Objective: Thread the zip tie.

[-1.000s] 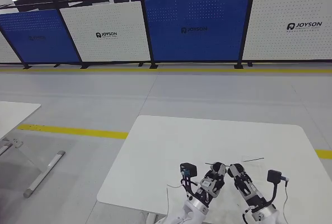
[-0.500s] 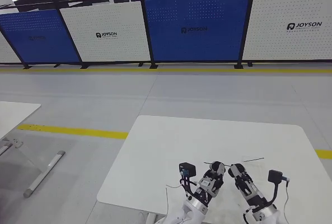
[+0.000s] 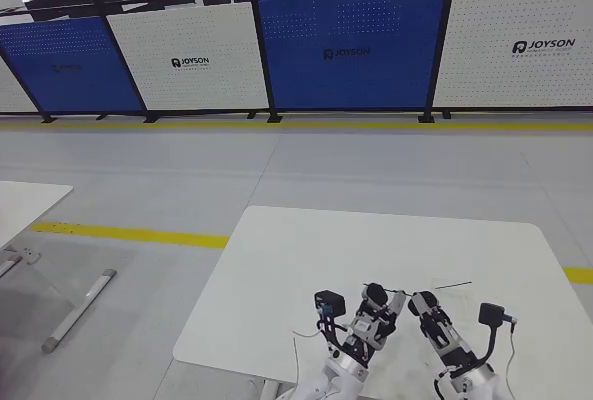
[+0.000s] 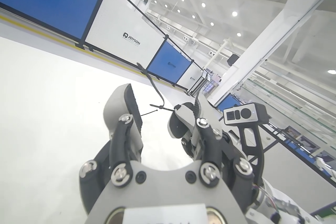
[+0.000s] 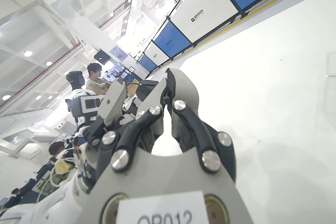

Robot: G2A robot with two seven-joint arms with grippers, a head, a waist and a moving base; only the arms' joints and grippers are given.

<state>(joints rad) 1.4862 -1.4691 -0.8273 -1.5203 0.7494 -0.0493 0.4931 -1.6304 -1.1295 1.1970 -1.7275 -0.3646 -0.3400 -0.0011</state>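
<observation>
The zip tie (image 4: pixel 155 88) is held off the white surface (image 3: pixel 376 240), close to its near edge, where the two arms are brought tip to tip. It is pinched by the right end effector (image 5: pixel 167 80), whose fingers are pressed together on a dark piece of the tie low in the grip. The left end effector (image 4: pixel 164 95) is spread wide with nothing gripped, and its ribbed pads (image 4: pixel 134 104) are well apart. In the left wrist view the tie is seen just ahead of that open gap. A thin stretch is laid crosswise between the two left fingers, and from there the broader strap is carried in a curve up and away toward the far side of the surface, but the long axis is directed mostly across the front of the left end effector rather than away from it. No contact between the left pads and the tie can be made out. Whether the tail is already entered in the head cannot be told, as the joint is too small. The coming move is judged to depend on this relation: the free part is nearer the left end effector and is already bracketed by its fingers, so a closing there would probably be enough to take it, provided the crosswise stretch is kept centred. A second thin dark strip (image 3: pixel 451 286) is seen lying flat on the surface beyond the right arm, apart from both.
</observation>
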